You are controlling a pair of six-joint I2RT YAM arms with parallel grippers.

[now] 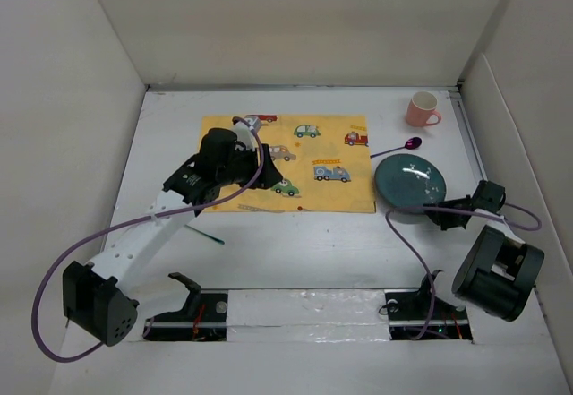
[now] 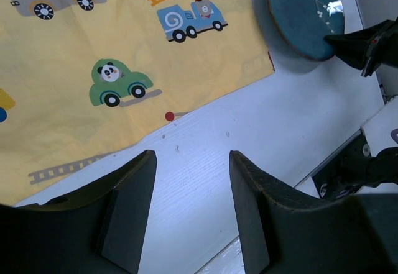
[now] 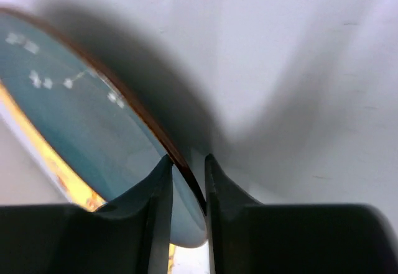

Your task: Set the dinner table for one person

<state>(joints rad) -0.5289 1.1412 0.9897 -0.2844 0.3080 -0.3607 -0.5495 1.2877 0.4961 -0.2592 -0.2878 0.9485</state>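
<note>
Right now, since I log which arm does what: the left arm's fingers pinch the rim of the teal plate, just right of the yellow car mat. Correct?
No, the arm is wrong: the right arm's fingers pinch the rim of the teal plate, just right of the yellow car mat. The right wrist view shows it; the left arm's fingers stand open and empty.

the large flat white dinner table (image 1: 304,252), walled by pale panels, carries a yellow rectangular cloth mat printed with small cars (image 1: 313,196) near its middle. just right of the mat is a round teal plate (image 1: 410,183). beyond the plate lie a purple spoon (image 1: 398,148) and a pink ceramic cup (image 1: 422,109).
</note>
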